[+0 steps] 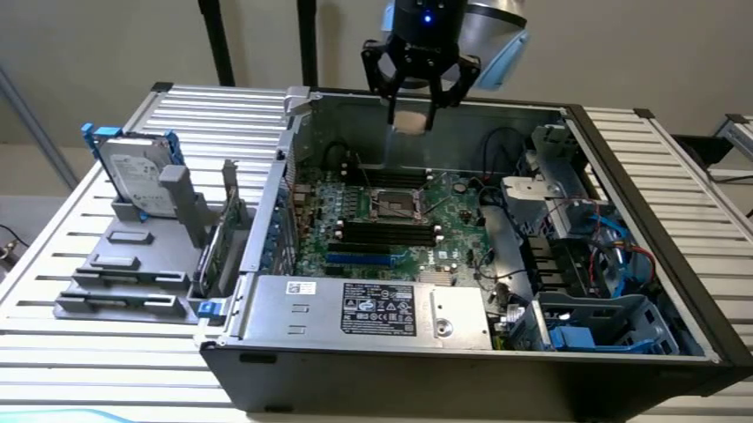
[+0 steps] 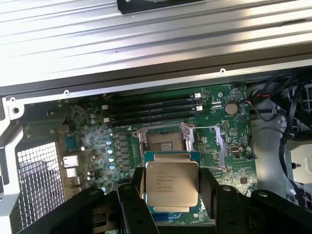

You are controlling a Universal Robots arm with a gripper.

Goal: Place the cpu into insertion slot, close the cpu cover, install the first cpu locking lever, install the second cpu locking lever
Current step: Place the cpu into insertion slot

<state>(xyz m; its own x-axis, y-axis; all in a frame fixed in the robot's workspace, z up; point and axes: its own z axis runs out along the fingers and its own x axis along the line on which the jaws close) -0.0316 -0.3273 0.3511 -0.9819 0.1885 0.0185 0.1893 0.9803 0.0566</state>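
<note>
The gripper point(image 1: 412, 113) is clamped on the cpu point(image 2: 171, 183). The exterior view shows it held well above the insertion slot point(image 1: 397, 204). The wrist view adds the chip's printed metal face (lettering unreadable) and the slot's dark centre, uncovered.
</note>
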